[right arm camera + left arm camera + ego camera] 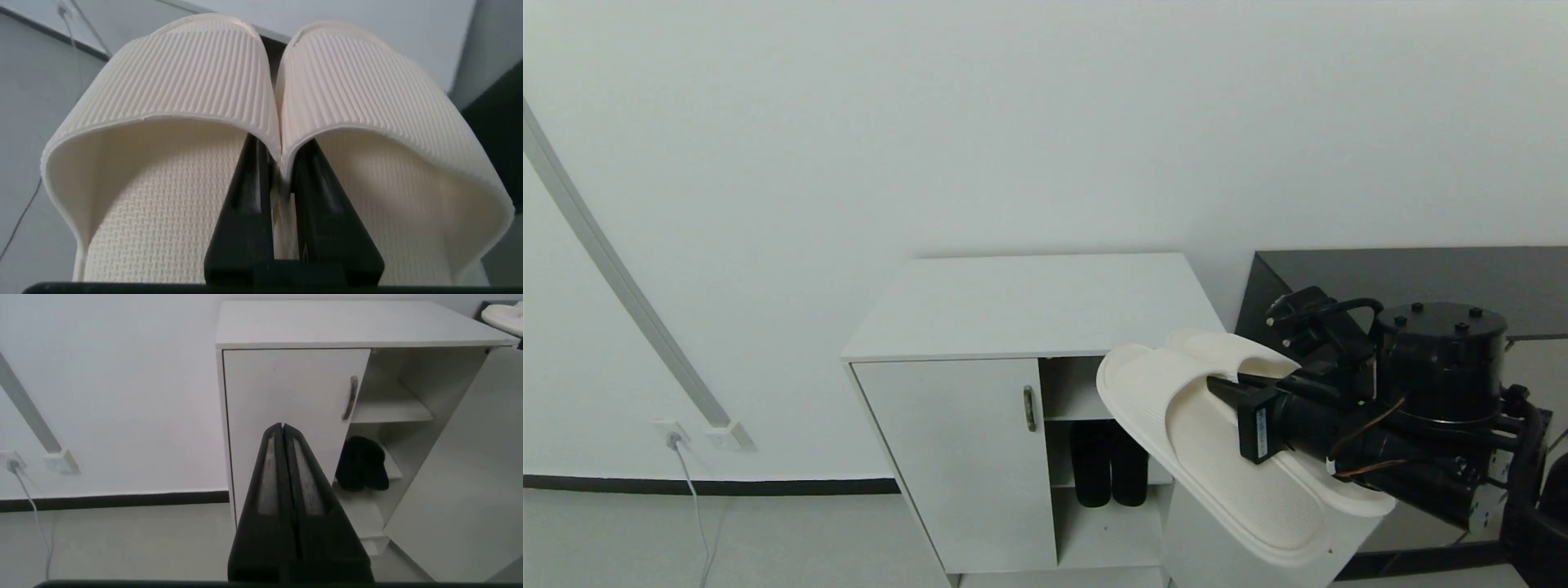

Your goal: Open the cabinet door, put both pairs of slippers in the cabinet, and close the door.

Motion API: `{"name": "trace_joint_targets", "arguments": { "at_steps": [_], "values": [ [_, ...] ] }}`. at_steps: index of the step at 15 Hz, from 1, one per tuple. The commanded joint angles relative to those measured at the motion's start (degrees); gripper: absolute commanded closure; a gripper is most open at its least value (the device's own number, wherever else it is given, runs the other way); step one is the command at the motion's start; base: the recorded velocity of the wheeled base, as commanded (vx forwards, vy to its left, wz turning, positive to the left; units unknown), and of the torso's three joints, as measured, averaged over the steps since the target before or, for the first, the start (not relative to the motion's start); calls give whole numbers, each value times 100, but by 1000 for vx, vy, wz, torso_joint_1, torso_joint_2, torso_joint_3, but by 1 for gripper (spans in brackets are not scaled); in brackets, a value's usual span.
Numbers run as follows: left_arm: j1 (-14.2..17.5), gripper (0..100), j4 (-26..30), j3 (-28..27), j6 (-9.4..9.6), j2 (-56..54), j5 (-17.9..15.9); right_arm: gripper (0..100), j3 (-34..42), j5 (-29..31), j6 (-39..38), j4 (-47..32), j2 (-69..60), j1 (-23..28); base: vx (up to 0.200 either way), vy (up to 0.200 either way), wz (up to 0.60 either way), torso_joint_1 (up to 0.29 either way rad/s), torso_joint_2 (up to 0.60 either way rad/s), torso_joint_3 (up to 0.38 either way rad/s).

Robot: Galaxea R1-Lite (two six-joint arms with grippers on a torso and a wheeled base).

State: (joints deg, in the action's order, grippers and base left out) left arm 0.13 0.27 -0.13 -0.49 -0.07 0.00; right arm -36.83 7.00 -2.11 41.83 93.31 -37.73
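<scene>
We see the pair of white slippers (1217,441) (188,98) held in the air, just in front of the cabinet's (1029,306) open right side and above its shelves. The right hand (1241,392) (278,175) is clamped on both where their inner edges meet, side by side. Inside the cabinet, a pair of black slippers (1107,461) (364,464) sits on the lower of its two shelves. The right door (478,482) is swung open; the left door (956,457), with its handle (1029,408), is closed. Our left hand (283,437) hangs before that closed door, fingers pressed together on nothing.
</scene>
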Motion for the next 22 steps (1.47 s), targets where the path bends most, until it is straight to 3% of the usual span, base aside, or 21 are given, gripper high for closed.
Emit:
{"name": "trace_joint_targets", "arguments": {
  "at_steps": [1, 9, 22],
  "values": [
    [4, 100, 0, -4, -4, 7, 0, 100, 18, -5, 0, 1, 3, -33, 0, 0, 0, 0, 0, 0],
    [4, 100, 0, -4, -4, 7, 0, 100, 44, -14, 0, 1, 12, -103, 0, 0, 0, -81, 189, 109],
    [4, 100, 0, 5, -4, 7, 0, 100, 88, -5, 0, 1, 3, -173, 0, 0, 0, -207, 526, 308]
  ]
}}
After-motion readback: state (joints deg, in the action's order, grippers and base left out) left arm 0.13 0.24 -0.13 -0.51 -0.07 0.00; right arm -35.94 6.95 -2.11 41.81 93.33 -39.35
